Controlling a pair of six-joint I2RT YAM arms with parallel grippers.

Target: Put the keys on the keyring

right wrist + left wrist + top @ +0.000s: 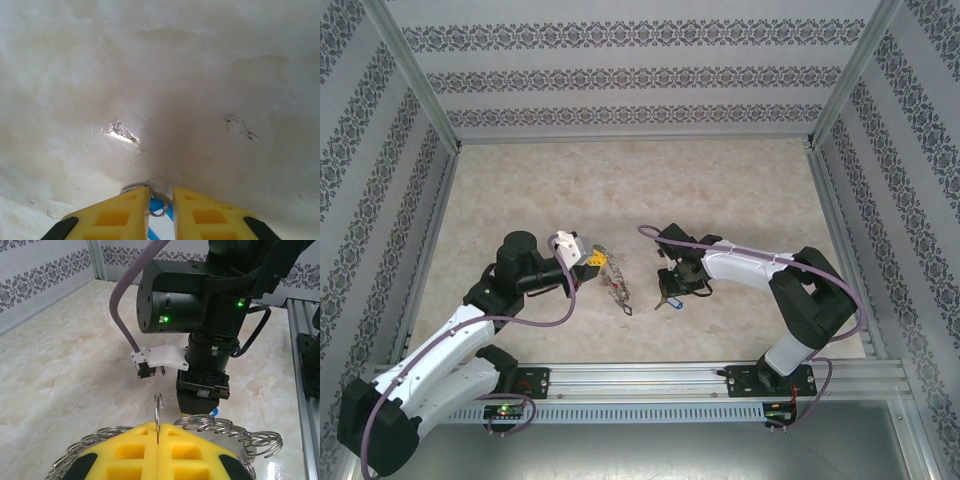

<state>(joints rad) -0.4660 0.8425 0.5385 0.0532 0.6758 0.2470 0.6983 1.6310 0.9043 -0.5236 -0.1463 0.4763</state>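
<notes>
Down on the pale marbled table, both arms angle in toward the middle. The left arm comes from the near left and the right arm from the near right, their tools near each other but apart.

Left gripper: yellow fingers pressed tight together, pinching one small ring that stands upright out of the seam. That ring belongs to the keyring, whose fringe of metal loops fans out just below the fingers, between the two arms.

Right gripper: pointed down at the table, jaws a narrow gap apart. The blue-tagged key and its little loop sit between them. Squeezed or merely framed? I can't tell.
</notes>
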